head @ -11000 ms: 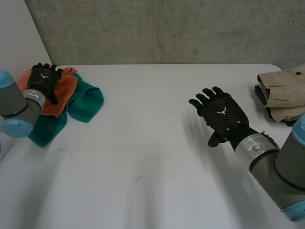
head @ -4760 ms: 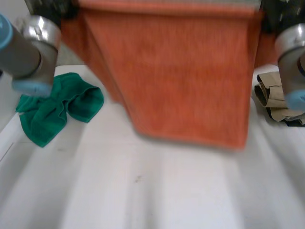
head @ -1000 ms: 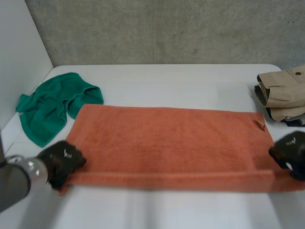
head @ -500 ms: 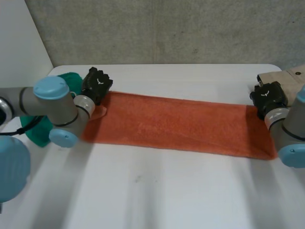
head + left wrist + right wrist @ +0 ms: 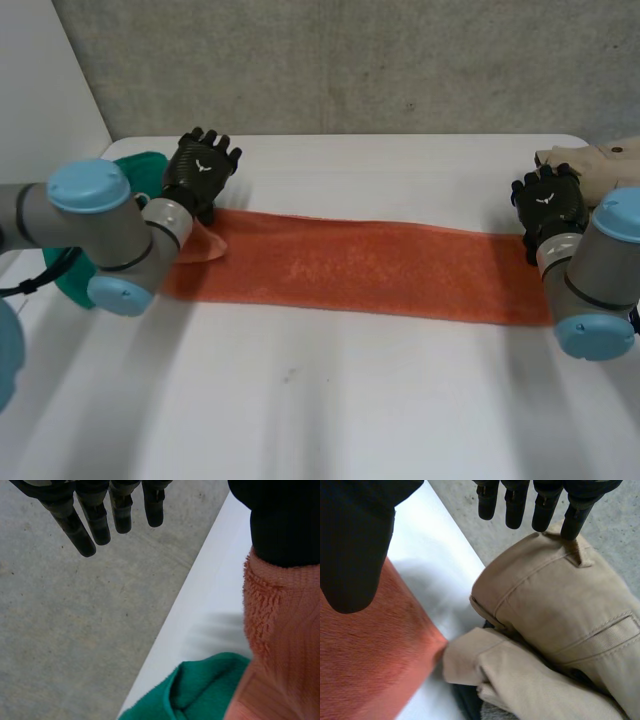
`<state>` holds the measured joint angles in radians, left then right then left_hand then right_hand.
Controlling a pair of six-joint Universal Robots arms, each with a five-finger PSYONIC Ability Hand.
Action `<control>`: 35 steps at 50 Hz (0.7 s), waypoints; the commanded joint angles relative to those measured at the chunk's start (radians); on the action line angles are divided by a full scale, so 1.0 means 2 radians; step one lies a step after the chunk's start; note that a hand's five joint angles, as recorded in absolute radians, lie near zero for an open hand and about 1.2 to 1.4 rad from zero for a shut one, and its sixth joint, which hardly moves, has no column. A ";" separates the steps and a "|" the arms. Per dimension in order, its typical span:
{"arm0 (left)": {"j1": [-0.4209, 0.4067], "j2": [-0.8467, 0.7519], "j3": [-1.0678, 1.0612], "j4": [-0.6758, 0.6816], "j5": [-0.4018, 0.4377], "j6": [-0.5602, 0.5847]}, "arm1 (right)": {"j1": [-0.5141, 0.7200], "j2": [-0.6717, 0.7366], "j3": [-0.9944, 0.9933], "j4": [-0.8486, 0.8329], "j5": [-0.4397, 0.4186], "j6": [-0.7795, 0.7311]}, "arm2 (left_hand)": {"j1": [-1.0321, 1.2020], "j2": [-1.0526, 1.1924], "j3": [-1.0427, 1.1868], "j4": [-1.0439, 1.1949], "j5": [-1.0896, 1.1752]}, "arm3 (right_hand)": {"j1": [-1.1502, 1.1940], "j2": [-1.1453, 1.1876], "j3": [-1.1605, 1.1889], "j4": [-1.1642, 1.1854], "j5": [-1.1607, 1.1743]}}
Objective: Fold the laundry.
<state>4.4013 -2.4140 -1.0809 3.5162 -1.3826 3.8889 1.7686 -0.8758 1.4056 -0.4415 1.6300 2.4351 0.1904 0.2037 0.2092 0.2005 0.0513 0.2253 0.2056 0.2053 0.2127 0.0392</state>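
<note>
The orange towel (image 5: pixel 370 268) lies on the white surface (image 5: pixel 330 400) as one long, narrow strip. It runs from near the left edge almost to the right edge, across the far half of the surface.

The left robot hand (image 5: pixel 200 170) is at the towel's left end, toward the far left corner. Its palm faces down and its fingers (image 5: pixel 95 522) are straight and spread, reaching out past the cloth and holding nothing. Its thumb (image 5: pixel 285 525) stands apart from them, right above the towel's raised end. From the left wrist view I cannot tell whether the thumb touches the pile. A small flap of towel sticks out beside this wrist. The green cloth (image 5: pixel 210 680) lies crumpled just beside that end, at the left edge of the surface.

The right robot hand (image 5: pixel 548 203) is at the towel's right end, near the far right corner. Its fingers (image 5: pixel 545 505) are straight and spread, with the tips over the folded beige garments (image 5: pixel 555 610), and they grip nothing. Its thumb (image 5: pixel 355 555) is held wide apart above the towel. The towel's right end stops just beside the beige pile. A grey concrete wall (image 5: pixel 350 60) rises behind the far edge.
</note>
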 commanded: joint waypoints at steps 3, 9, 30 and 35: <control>0.023 0.061 -0.068 -0.053 0.040 -0.034 | 0.015 -0.035 0.034 0.018 -0.010 0.015 | -0.008 -0.015 -0.017 -0.013 -0.026 | -0.025 -0.016 -0.015 -0.019 -0.020; 0.027 0.026 -0.021 -0.050 0.085 -0.026 | 0.018 -0.038 0.031 0.034 -0.010 0.014 | -0.008 -0.015 -0.017 -0.013 -0.026 | -0.025 -0.016 -0.015 -0.019 -0.020; 0.064 -0.028 0.096 -0.031 0.189 0.002 | 0.012 -0.043 0.030 0.045 -0.010 0.014 | -0.008 -0.015 -0.017 -0.013 -0.026 | -0.025 -0.016 -0.015 -0.019 -0.020; 0.060 -0.015 0.057 -0.005 0.154 -0.022 | 0.014 -0.045 0.030 0.052 -0.010 0.016 | -0.008 -0.015 -0.017 -0.013 -0.026 | -0.025 -0.016 -0.015 -0.019 -0.020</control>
<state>4.5335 -2.4934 -0.8521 3.4603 -1.0366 3.9390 1.7931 -0.9623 1.4672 -0.3504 1.6103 2.4648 0.1905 0.2037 0.2092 0.2005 0.0511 0.2253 0.2056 0.2053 0.2127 0.0392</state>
